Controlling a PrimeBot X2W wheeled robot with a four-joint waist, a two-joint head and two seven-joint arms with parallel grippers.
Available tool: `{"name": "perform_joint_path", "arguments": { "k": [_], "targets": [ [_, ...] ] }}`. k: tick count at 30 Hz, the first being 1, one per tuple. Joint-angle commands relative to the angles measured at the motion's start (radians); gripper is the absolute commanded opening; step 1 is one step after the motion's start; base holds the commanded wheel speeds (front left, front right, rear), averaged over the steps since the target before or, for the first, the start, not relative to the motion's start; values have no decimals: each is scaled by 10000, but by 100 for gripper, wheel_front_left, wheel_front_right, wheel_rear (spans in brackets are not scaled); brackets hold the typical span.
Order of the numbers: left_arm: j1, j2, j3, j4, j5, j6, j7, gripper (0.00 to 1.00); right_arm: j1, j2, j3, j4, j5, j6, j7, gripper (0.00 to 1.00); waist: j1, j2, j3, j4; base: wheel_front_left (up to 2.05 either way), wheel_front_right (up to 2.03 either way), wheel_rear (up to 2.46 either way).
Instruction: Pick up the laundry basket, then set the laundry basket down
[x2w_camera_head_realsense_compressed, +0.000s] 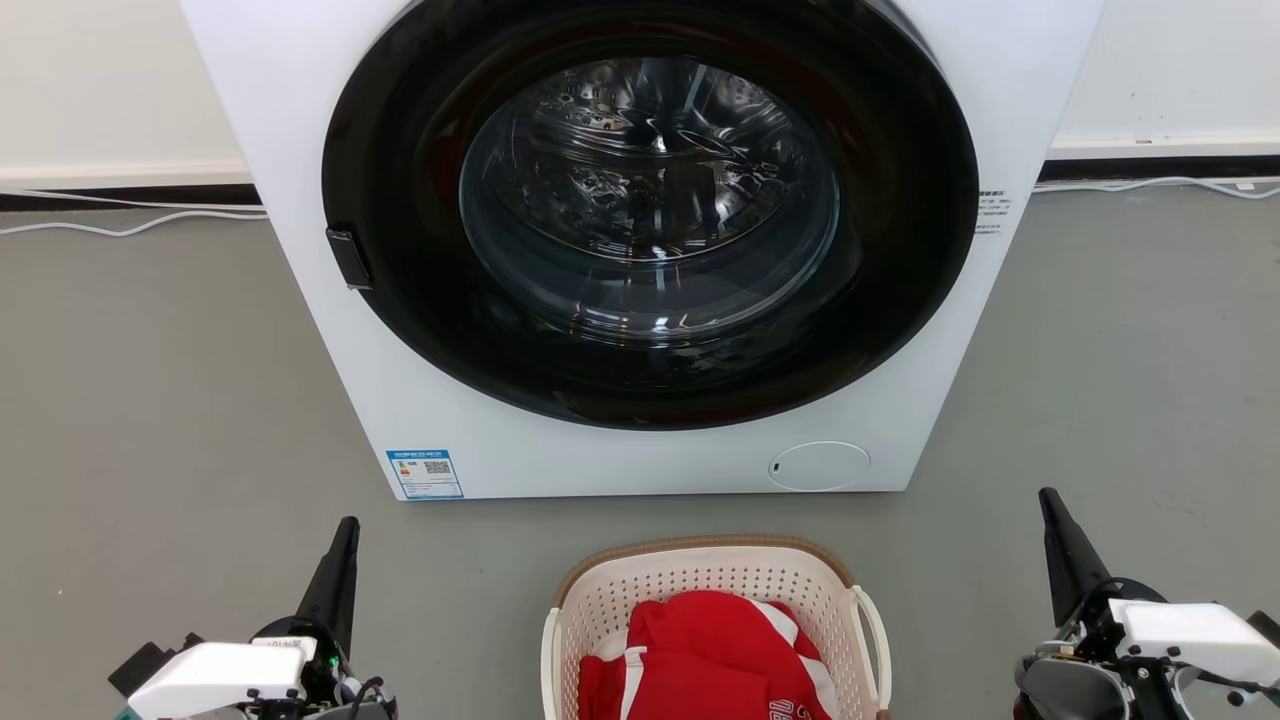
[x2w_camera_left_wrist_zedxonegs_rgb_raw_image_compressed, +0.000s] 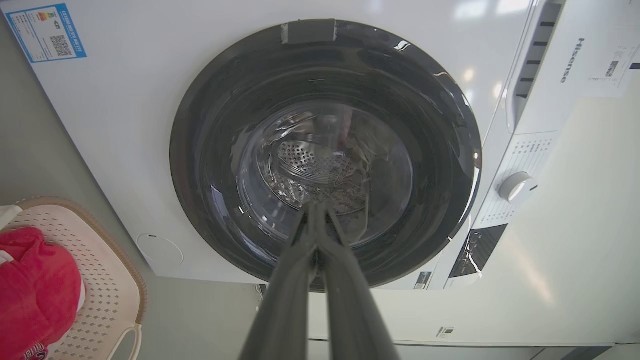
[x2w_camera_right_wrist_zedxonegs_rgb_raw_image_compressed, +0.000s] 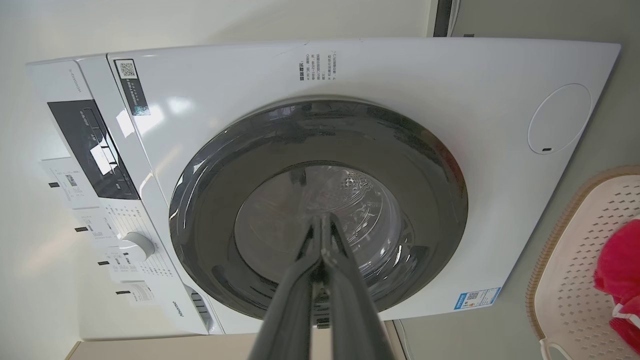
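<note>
The laundry basket (x2w_camera_head_realsense_compressed: 700, 575), cream-white and perforated with a brown rim, stands on the floor at the bottom centre of the head view, between my arms. White loop handles (x2w_camera_head_realsense_compressed: 873, 620) show on its sides. Red and white clothing (x2w_camera_head_realsense_compressed: 705, 655) lies inside it. The basket (x2w_camera_left_wrist_zedxonegs_rgb_raw_image_compressed: 107, 295) also sits at the lower left of the left wrist view, and the basket (x2w_camera_right_wrist_zedxonegs_rgb_raw_image_compressed: 575, 270) at the lower right of the right wrist view. My left gripper (x2w_camera_head_realsense_compressed: 347, 530) is shut and empty, well left of the basket. My right gripper (x2w_camera_head_realsense_compressed: 1048, 500) is shut and empty, well to its right.
A white front-loading washing machine (x2w_camera_head_realsense_compressed: 640, 250) with a dark round door stands just behind the basket on the grey floor (x2w_camera_head_realsense_compressed: 150, 400). White cables (x2w_camera_head_realsense_compressed: 120, 225) run along the wall base. Open floor lies on both sides of the machine.
</note>
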Motion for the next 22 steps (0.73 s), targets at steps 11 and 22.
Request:
{"name": "perform_joint_path", "arguments": {
  "k": [11,22],
  "targets": [
    [-555,133,304,-290,-50,-73,63,0,-347,-32,173,-301,62,2,81,0,0,0,0,0,0,0,0],
    [-555,133,304,-290,-50,-73,63,0,-346,-31,174,-301,63,2,80,0,0,0,0,0,0,0,0]
  ]
}}
